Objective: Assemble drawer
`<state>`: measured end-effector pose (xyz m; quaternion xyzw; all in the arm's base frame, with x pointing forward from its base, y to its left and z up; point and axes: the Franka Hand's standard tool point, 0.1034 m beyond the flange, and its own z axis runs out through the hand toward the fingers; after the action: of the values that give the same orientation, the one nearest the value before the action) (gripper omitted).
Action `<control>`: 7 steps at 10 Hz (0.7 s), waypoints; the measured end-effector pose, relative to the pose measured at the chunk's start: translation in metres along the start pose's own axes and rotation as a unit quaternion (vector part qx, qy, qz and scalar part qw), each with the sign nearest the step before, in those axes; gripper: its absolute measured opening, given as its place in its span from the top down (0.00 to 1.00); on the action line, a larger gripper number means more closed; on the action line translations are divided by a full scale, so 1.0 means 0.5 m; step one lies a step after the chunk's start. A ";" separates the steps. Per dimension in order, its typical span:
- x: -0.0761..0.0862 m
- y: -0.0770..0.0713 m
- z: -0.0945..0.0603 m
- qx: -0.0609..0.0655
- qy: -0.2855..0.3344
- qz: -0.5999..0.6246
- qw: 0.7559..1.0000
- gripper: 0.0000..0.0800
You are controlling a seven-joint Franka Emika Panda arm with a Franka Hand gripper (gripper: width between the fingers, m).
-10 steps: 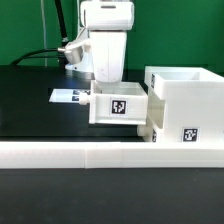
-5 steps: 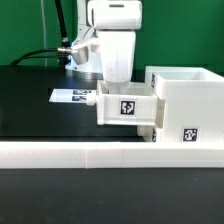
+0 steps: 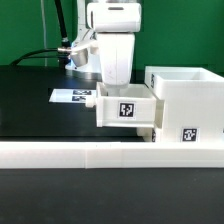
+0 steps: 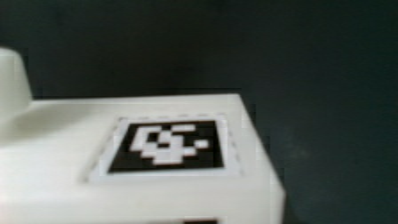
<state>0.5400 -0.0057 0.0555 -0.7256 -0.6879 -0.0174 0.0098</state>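
A white drawer tray (image 3: 125, 110) with a black-and-white tag on its face sits against the open side of the large white cube housing (image 3: 186, 98) at the exterior view's right. My gripper (image 3: 118, 86) reaches down into the tray from above; its fingertips are hidden by the tray wall, and the tray moves with it. The wrist view shows a tagged white surface (image 4: 169, 190) against a dark background. A small white piece (image 3: 152, 132) shows under the tray's right corner; I cannot tell what it is.
A long low white rail (image 3: 100, 155) runs across the front of the black table. The marker board (image 3: 72, 97) lies flat behind the tray at the exterior view's left. Cables hang behind the arm against a green backdrop.
The gripper and the tray shifted together toward the housing at the exterior view's right between one second ago and half a second ago. Since then both have shifted slightly.
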 end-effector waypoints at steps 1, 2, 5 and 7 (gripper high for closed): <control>0.001 0.000 0.000 0.000 0.000 0.000 1.000 0.95; 0.007 0.000 0.000 0.000 0.000 -0.001 1.000 0.95; 0.015 0.000 0.000 0.000 0.000 0.000 1.000 0.95; 0.016 -0.001 0.000 0.000 0.000 0.007 1.000 0.95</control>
<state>0.5402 0.0023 0.0556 -0.7300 -0.6831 -0.0174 0.0105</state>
